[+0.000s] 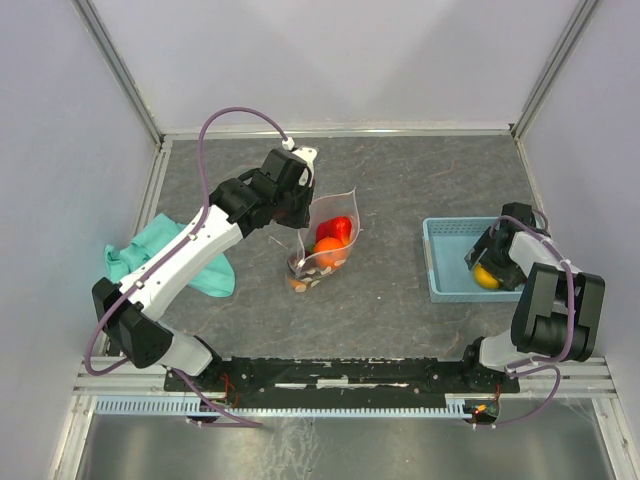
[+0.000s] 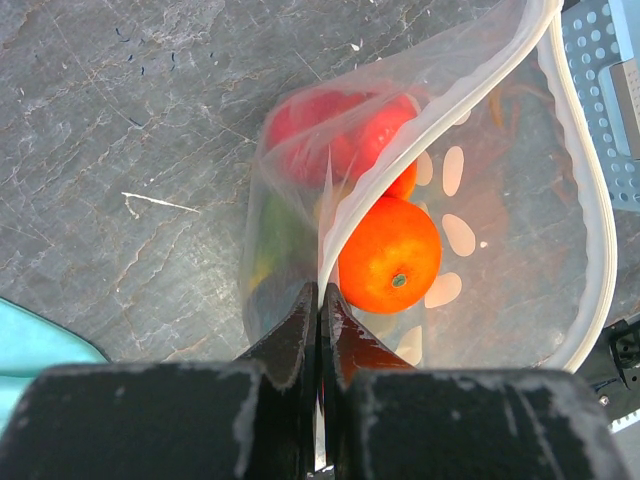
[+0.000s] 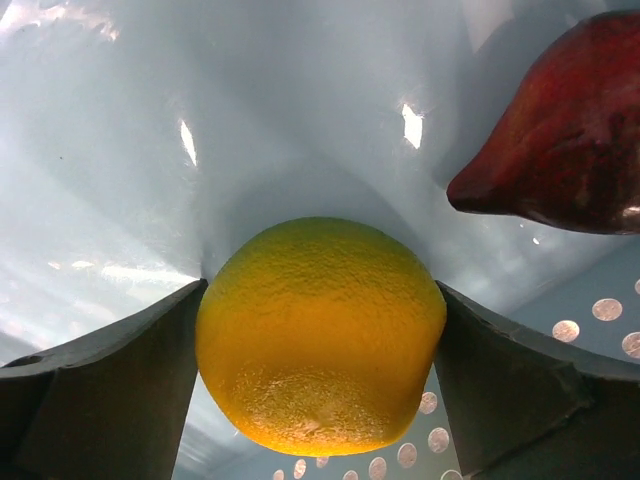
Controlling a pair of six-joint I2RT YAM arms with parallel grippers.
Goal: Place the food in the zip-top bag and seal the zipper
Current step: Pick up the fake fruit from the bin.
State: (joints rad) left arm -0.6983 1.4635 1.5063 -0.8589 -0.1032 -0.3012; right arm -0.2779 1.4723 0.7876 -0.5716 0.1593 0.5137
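Your left gripper (image 2: 319, 305) closes tight on the bag (image 2: 500, 250) rim, bag upright mid-table | your right gripper (image 3: 318, 300) is starting to close around yellow fruit (image 3: 320, 340) inside blue basket (image 1: 432, 262) | grey stone-look table (image 1: 400, 180), pale walls (image 1: 330, 60)

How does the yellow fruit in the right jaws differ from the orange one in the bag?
Colour: the yellow fruit shades yellow to orange; the orange fruit is evenly orange. Place: yellow fruit in the blue basket, orange fruit inside the zip-top bag. Hold: the right gripper is starting to close around the yellow fruit; the orange fruit lies free, the left gripper pinching only the bag's rim. Both are round.
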